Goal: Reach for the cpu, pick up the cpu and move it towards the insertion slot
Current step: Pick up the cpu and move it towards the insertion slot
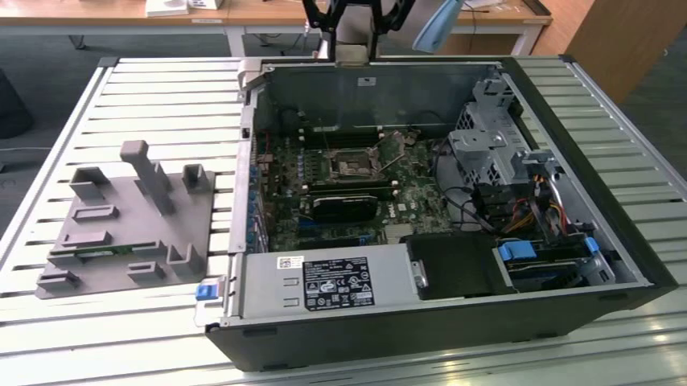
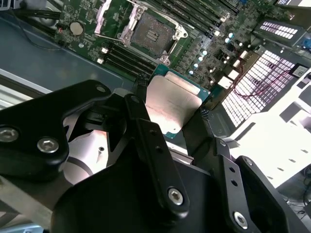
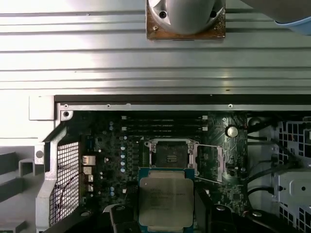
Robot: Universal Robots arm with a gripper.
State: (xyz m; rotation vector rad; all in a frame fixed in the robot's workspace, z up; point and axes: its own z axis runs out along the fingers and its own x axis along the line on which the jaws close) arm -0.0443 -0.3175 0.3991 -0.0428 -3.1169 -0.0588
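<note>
Silvery-topped, green-rimmed square cpu [image 3: 166, 196] sits clamped flat in the black tool [image 2: 170, 121], short of the insertion slot [image 3: 171, 154].

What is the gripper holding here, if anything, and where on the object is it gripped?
The gripper holds the cpu by two opposite side edges, its silvery top showing between the black fingers, above the motherboard and short of the open insertion slot.

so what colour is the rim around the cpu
Teal-green around a silvery metal top; the cpu shows it best in the first wrist view.
</note>
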